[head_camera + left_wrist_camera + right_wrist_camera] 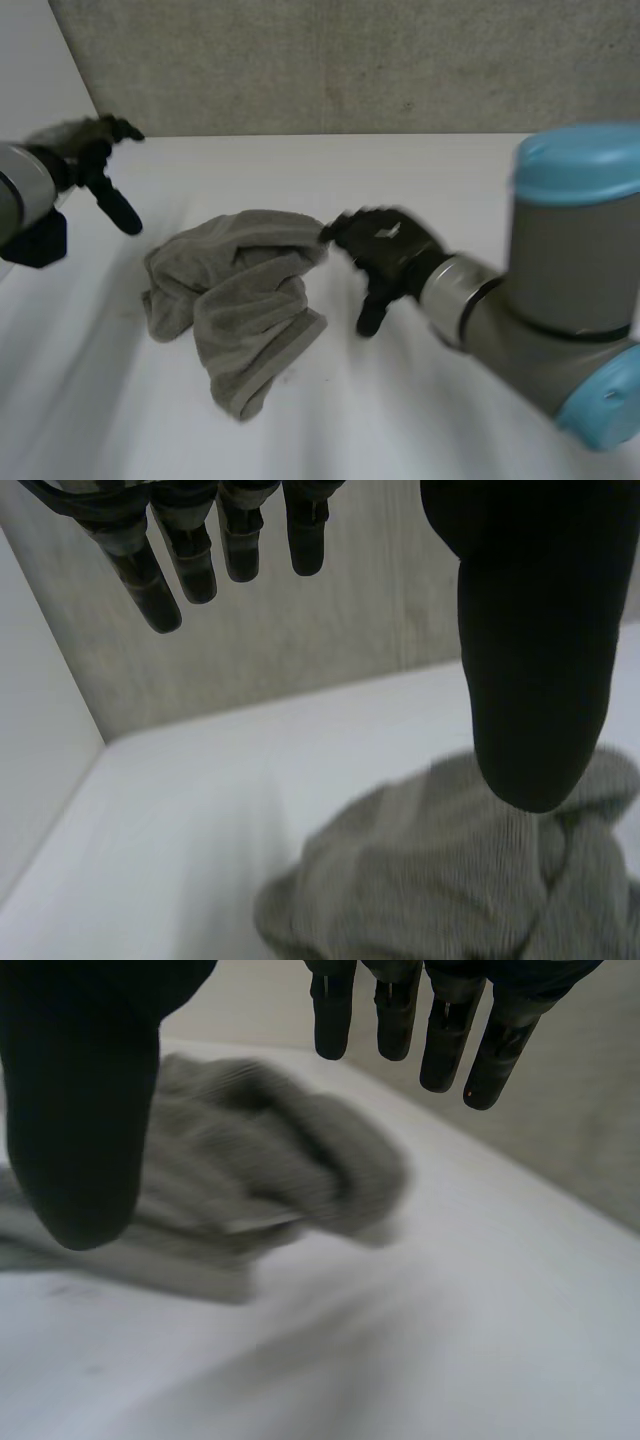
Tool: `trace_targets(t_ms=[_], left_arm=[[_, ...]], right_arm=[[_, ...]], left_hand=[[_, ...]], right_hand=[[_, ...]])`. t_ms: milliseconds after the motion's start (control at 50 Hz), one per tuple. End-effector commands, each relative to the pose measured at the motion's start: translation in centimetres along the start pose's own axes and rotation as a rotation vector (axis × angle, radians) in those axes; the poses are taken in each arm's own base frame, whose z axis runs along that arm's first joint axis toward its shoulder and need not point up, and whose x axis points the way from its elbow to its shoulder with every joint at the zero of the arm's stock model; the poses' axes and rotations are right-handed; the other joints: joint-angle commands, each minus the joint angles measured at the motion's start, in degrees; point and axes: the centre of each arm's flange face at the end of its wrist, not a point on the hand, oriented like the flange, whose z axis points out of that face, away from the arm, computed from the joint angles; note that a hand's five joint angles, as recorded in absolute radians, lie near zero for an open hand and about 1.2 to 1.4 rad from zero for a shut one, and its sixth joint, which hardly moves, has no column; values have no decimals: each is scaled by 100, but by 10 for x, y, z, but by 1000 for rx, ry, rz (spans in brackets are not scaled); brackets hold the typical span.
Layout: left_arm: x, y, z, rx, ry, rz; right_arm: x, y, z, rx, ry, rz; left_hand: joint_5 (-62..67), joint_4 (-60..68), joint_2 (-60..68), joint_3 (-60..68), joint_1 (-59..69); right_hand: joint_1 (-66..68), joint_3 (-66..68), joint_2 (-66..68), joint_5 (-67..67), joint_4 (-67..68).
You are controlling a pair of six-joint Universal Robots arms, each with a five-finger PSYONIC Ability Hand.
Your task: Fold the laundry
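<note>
Left robot hand (95, 160) is hovering by table's (440, 420) left edge, right robot hand (388, 250) beside crumpled towel (235, 300), both spread empty; probably reaching, next needing corners pinched.

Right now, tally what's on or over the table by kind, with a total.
Grey towel, crumpled: 1
Robot hands, both open: 2 (left hand, right hand)
Total: 3

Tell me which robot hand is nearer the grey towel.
Right. The right robot hand is open, right at the towel's right edge; the left robot hand, also open, hangs well apart, off the towel's left side.
</note>
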Motion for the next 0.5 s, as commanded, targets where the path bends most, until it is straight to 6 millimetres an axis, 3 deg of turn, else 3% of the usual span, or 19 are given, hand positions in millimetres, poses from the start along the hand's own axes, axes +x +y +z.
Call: trace_targets(t_ms=[20,60,160,280,380,460,500], left_arm=[[-1,52,30,-87,0,84],[-3,73,44,-89,-2,137],[-4,98,62,-68,-3,165],[-5,128,86,-69,2,168],[-5,134,91,-75,2,170],[-5,133,93,-71,0,168],[-5,133,94,-63,0,168]], right_arm=[[-39,27,25,-3,-158,-23],[-47,33,30,9,-197,-29],[-72,51,44,50,-283,-57],[-78,61,57,66,-289,-73],[-81,64,69,92,-279,-81],[-77,64,79,117,-218,-87],[-76,65,83,123,-197,-87]], left_hand=[[-8,140,148,146,95],[-8,140,148,146,95],[42,190,198,196,145],[92,240,249,246,196],[260,408,416,414,363],[748,897,905,903,852],[2036,2185,2193,2190,2140]], right_hand=[[-109,-214,-306,-326,-323],[0,-104,-197,-217,-213],[17,-87,-180,-200,-196],[269,165,72,52,56],[1026,922,829,809,813],[2435,2330,2237,2218,2221],[3179,3075,2982,2962,2966]])
